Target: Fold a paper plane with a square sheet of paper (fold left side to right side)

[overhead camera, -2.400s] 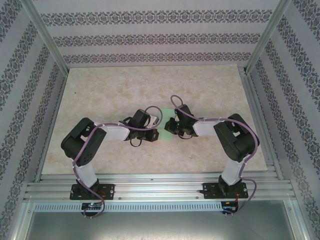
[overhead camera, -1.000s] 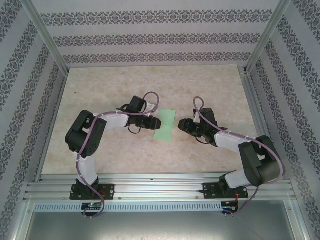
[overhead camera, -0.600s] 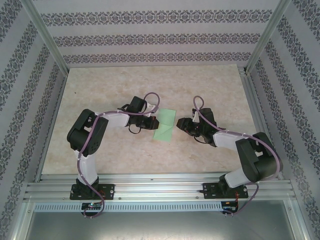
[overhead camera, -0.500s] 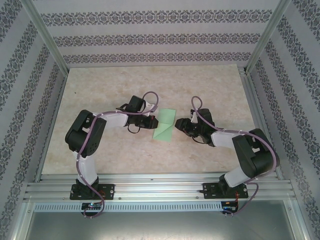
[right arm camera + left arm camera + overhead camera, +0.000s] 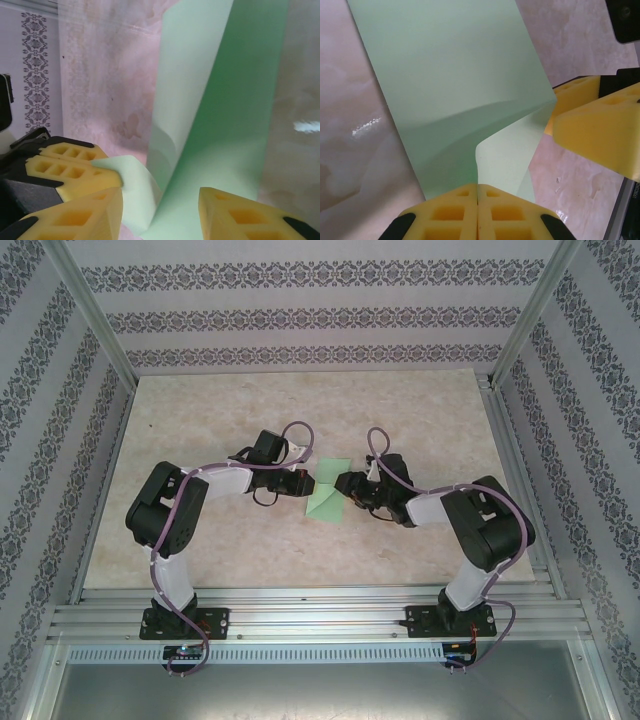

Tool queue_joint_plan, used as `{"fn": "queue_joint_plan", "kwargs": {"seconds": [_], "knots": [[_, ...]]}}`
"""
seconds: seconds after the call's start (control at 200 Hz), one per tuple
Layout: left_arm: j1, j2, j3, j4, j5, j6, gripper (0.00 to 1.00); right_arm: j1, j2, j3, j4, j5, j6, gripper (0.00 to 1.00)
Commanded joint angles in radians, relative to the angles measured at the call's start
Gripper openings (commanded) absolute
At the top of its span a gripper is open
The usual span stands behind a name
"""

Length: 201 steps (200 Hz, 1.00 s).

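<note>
Left hand [image 5: 477,195] still clenched on square sheet of paper [image 5: 450,75], left edge lifting; right hand [image 5: 160,200] arrived, unclenched, straddling it. Fold well under way.

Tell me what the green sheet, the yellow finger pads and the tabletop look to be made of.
Sheet of paper: thin matte paper; it curls softly and holds a bend.
Finger pads: yellow, probably foam or soft moulded plastic, matte, with square hollows.
Tabletop: marble-patterned, glossy with small glints; stone or printed laminate, cannot tell.
</note>
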Motion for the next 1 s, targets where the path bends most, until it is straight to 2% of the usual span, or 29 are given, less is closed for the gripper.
{"fn": "queue_joint_plan", "kwargs": {"seconds": [0.0, 0.08, 0.16, 0.255, 0.36, 0.475, 0.619, 0.734, 0.889, 0.999], "knots": [[0.009, -0.013, -0.009, 0.031, 0.016, -0.007, 0.09, 0.015, 0.034, 0.031, 0.061, -0.013, 0.032, 0.42], [0.009, -0.015, -0.01, 0.033, 0.016, -0.008, 0.09, 0.018, 0.05, 0.039, 0.063, -0.009, 0.042, 0.38], [0.011, -0.021, -0.013, 0.034, 0.016, -0.007, 0.13, 0.02, 0.056, 0.038, 0.08, -0.01, 0.05, 0.28], [0.019, -0.044, -0.028, 0.047, 0.017, -0.014, 0.23, 0.019, 0.049, 0.032, 0.101, -0.013, 0.055, 0.11], [0.042, -0.11, -0.073, 0.083, 0.012, -0.037, 0.38, 0.011, 0.006, 0.015, 0.11, -0.012, 0.033, 0.04], [0.084, -0.228, -0.161, 0.169, 0.024, -0.102, 0.59, -0.006, -0.074, -0.007, 0.113, -0.025, -0.009, 0.0], [0.143, -0.396, -0.305, 0.348, 0.049, -0.276, 1.0, -0.043, -0.207, -0.026, 0.112, -0.079, -0.043, 0.0], [0.162, -0.491, -0.357, 0.474, 0.093, -0.425, 1.0, -0.068, -0.313, -0.017, 0.094, -0.135, -0.052, 0.0], [0.154, -0.507, -0.368, 0.682, 0.218, -0.637, 1.0, -0.072, -0.436, 0.036, 0.033, -0.186, -0.061, 0.0], [0.119, -0.509, -0.356, 0.738, 0.26, -0.687, 1.0, -0.065, -0.487, 0.082, 0.005, -0.22, -0.047, 0.0]]}}
